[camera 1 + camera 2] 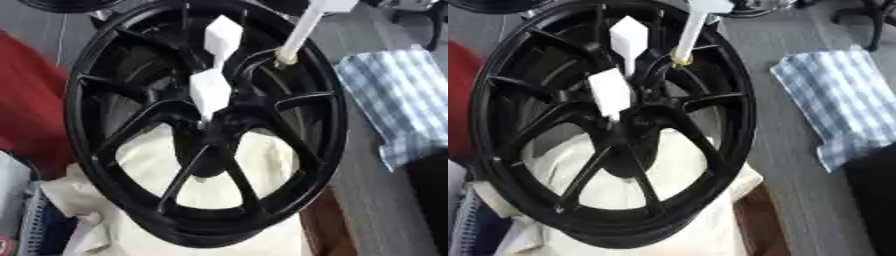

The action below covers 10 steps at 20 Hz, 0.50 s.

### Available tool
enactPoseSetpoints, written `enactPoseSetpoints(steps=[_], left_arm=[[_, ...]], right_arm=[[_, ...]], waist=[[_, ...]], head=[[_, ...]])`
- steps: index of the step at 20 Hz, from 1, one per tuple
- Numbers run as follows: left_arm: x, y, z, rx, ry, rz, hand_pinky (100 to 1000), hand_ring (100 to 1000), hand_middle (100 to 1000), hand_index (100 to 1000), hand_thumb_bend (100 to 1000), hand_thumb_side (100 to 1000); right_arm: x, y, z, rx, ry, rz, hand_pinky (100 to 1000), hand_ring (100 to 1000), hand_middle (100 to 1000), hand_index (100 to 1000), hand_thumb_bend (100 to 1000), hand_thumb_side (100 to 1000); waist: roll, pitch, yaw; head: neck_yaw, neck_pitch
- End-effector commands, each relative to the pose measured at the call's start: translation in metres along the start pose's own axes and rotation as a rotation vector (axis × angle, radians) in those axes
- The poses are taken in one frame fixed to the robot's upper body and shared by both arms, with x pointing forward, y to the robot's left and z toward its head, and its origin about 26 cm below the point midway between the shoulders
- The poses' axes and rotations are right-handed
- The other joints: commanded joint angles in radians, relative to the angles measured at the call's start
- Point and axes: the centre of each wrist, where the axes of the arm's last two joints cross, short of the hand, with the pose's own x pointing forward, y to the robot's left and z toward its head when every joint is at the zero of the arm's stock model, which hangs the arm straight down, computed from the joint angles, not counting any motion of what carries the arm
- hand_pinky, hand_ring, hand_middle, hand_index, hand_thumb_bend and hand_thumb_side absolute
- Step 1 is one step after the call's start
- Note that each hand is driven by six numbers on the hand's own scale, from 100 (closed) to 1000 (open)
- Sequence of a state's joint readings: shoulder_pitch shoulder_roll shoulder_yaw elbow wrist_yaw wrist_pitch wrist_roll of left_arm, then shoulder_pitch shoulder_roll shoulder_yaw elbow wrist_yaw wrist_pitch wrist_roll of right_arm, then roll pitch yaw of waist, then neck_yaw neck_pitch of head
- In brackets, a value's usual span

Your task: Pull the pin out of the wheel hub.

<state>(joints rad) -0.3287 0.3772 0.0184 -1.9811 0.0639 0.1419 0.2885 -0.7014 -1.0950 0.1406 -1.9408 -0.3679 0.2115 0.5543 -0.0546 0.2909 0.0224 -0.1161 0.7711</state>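
A black spoked wheel hub (131, 125) stands tilted in the middle of both views, resting on a cream cloth (262, 155). A white block-headed pin (210, 92) sticks out of the hub near its centre. A second white pin (223, 36) stands just above it. A long white rod (300, 31) with a brass-coloured tip (284, 60) slants down from the top edge to the hub between two spokes. Neither of my hands shows in either view.
A blue and white checked cloth (402, 100) lies on the grey surface to the right. Something red (31, 110) sits left of the wheel. A pale box and a grey ribbed basket stand in the lower left corner. Another dark round rim (66, 4) shows at the top left.
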Motion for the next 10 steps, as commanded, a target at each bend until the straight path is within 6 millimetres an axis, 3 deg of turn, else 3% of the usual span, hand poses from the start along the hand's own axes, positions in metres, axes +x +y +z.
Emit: enactPoseSetpoints(steps=[1, 10], left_arm=[[0.007, 0.008, -0.003, 0.028, -0.034, -0.026, 682, 506, 556, 688, 100, 613], [0.007, 0.014, -0.003, 0.075, -0.044, -0.036, 683, 505, 556, 688, 100, 603]], right_arm=[[0.007, -0.017, 0.036, -0.137, 0.035, 0.033, 857, 802, 309, 492, 100, 296], [-0.068, 0.042, 0.103, -0.437, 0.296, 0.031, 863, 808, 323, 506, 100, 272]], waist=[[0.012, -0.016, -0.014], [0.07, -0.004, -0.056]], head=[[0.022, -0.001], [0.061, -0.019]])
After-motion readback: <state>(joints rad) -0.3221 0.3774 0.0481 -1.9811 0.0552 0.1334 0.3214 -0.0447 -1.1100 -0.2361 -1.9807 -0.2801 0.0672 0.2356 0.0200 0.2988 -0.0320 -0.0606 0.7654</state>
